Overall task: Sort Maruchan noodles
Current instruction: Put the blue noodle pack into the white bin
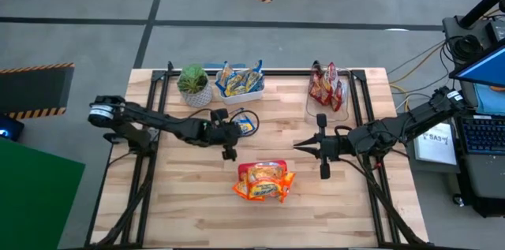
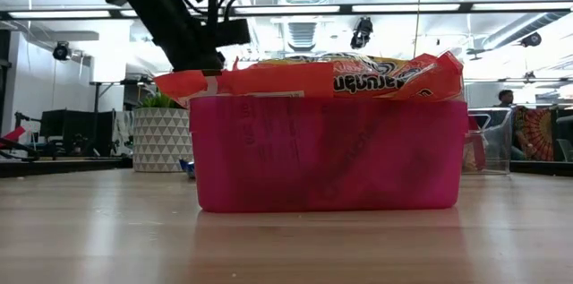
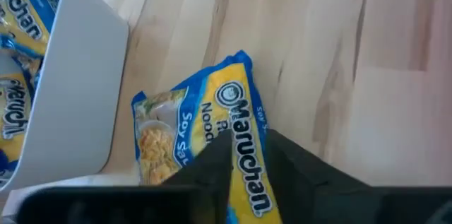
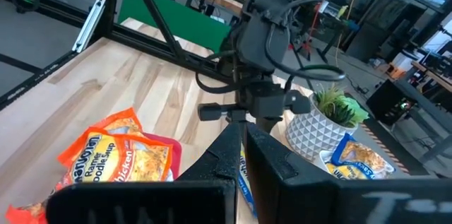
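In left wrist view – fingers (image 3: 212, 164) hover over blue packet (image 3: 212, 121).

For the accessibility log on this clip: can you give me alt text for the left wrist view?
A blue-and-yellow noodle packet lies flat on the wooden table, with the left gripper right over one end of it. Beside the packet stands a white bin holding more blue-and-yellow packets.

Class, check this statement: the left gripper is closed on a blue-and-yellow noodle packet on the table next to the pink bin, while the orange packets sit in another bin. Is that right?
Not quite. The left gripper hovers over the blue-and-yellow packet beside the white bin, not the pink one, as the left wrist view shows. The orange packets lie in the pink bin, nearer the table's front.
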### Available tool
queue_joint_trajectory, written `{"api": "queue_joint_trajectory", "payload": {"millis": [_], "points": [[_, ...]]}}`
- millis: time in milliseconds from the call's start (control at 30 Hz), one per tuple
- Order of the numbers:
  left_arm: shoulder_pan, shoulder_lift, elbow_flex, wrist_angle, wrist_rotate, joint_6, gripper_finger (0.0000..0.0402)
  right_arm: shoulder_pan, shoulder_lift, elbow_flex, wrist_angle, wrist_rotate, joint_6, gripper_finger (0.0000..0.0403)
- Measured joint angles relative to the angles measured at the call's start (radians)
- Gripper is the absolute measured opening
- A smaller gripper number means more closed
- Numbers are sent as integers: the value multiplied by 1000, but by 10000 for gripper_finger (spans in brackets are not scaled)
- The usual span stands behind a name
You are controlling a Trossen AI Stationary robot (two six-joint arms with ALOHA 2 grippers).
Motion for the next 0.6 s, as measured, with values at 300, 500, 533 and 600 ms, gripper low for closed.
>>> {"api": "queue_joint_trajectory", "payload": {"millis": [300, 500, 533, 600], "points": [[3, 51, -5, 0, 1, 1, 201, 0, 0, 0, 0, 0, -28, 13], [3, 137, -9, -2, 1, -15, 243, 0, 0, 0, 1, 1, -44, 13], [4, 149, -9, 0, -4, -28, 245, 0, 0, 0, 1, 1, -46, 13], [4, 175, -9, -1, -30, -54, 246, 0, 0, 0, 1, 1, -47, 13]]}}
